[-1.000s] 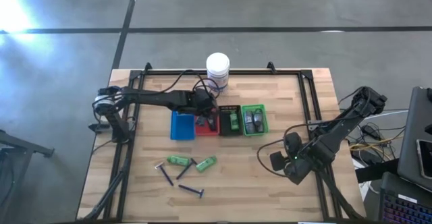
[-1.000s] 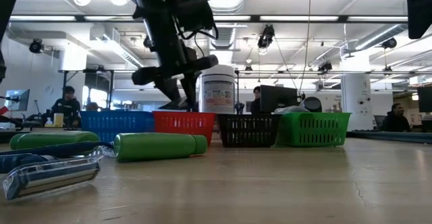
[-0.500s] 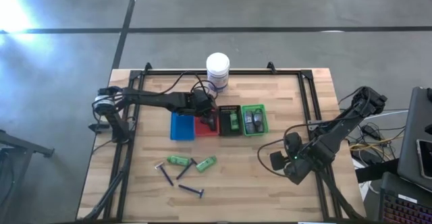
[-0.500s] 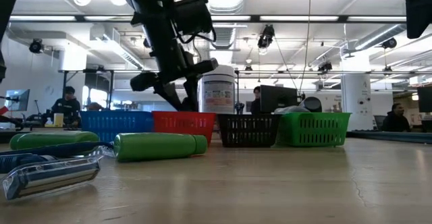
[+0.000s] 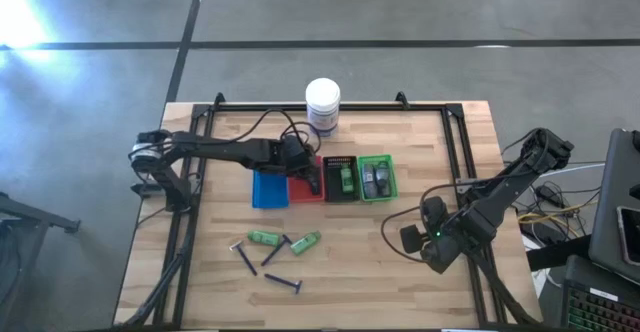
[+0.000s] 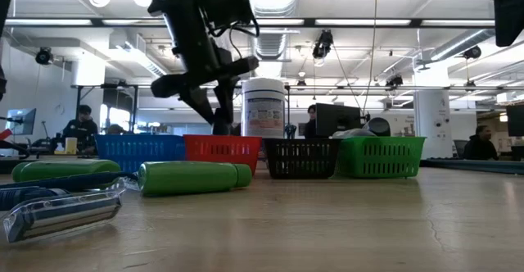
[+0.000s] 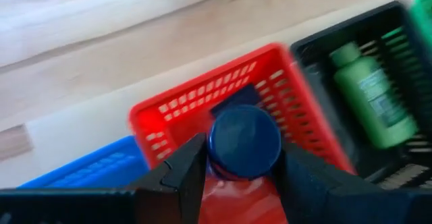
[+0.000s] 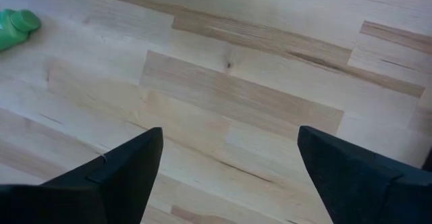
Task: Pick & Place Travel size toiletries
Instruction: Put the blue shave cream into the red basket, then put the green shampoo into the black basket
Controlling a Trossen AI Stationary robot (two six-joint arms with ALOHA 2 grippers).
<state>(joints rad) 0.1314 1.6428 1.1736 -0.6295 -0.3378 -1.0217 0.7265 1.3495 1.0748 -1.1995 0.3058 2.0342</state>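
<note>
Fingers of my left gripper clamp a dark tube over the red tray for dropping; right gripper waits, fingers apart.

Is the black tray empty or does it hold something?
Not empty: the black tray holds a green bottle, lying on its side.

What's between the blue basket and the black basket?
The small red plastic basket sits between the blue basket and the black basket, seen in the high view. The left gripper holds a dark blue tube over it.
</note>
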